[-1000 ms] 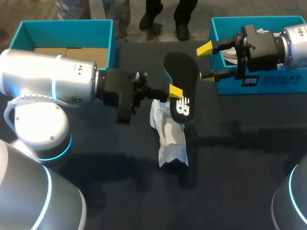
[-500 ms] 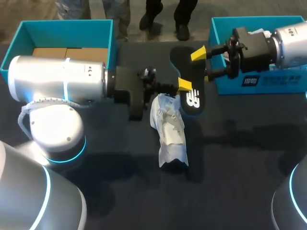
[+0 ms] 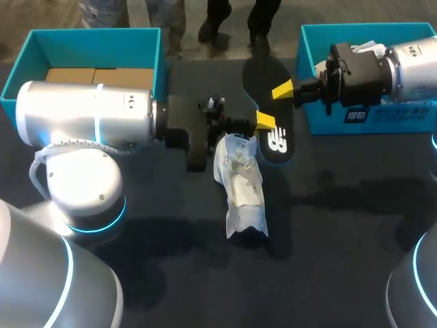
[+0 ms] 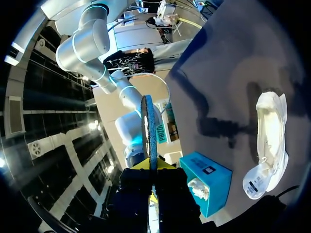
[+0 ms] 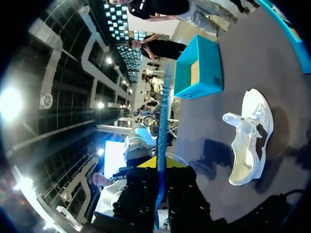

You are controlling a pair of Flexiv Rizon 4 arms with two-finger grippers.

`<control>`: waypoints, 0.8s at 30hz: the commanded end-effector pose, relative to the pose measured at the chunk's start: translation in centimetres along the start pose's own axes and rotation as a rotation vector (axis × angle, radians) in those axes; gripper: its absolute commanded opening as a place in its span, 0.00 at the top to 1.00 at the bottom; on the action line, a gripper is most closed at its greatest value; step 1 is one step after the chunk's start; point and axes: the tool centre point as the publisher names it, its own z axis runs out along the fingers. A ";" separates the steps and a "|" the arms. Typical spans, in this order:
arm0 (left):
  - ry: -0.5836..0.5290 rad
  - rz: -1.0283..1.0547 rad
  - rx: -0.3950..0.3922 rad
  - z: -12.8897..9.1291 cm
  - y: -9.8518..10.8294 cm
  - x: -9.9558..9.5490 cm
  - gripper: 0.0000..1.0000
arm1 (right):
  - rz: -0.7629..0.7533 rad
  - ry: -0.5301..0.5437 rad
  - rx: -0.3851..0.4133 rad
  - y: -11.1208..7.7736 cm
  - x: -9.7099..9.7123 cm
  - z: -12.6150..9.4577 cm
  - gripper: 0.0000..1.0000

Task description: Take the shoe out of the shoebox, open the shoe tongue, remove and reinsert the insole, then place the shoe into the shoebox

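the black insole [image 3: 263,78] is held between the two arms above the dark table [image 3: 341,232]. the left gripper [image 3: 265,121] is clenched on one long edge near the printed end, and the right gripper [image 3: 283,91] is on the opposite edge a little further along. in the left wrist view the insole [image 4: 148,126] shows edge-on, rising straight out of that gripper [image 4: 151,167] with a finger pressed to each face. the right wrist view gives the same picture – a thin blue-edged strip [image 5: 163,136] running down into the right gripper [image 5: 158,167], which seems clamped on it too, though from overhead its lower finger is hidden under the insole. the white shoe [image 3: 240,184] lies lengthwise on the table just beside the left gripper, and neither gripper holds it. it is outside both boxes and roughly between them. the teal shoebox [image 3: 355,119] sits behind the right arm with something white inside, perhaps paper. the second teal box [image 3: 95,37] stands well apart behind the left arm, with brown cardboard [image 3: 102,76] on its floor.
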 end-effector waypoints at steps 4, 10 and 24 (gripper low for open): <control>0.039 -0.053 0.017 -0.1 -0.1 -0.1 0.00 | -0.002 0.006 -0.004 0.1 -0.5 0.1 1.00; 0.114 -0.120 0.060 -1.7 -0.6 -0.3 0.00 | 0.014 -0.016 -0.009 0.7 -1.6 -0.4 1.00; 0.439 -0.234 0.139 -6.1 0.0 -1.5 0.00 | 0.077 -0.069 0.001 0.8 -4.6 -0.5 1.00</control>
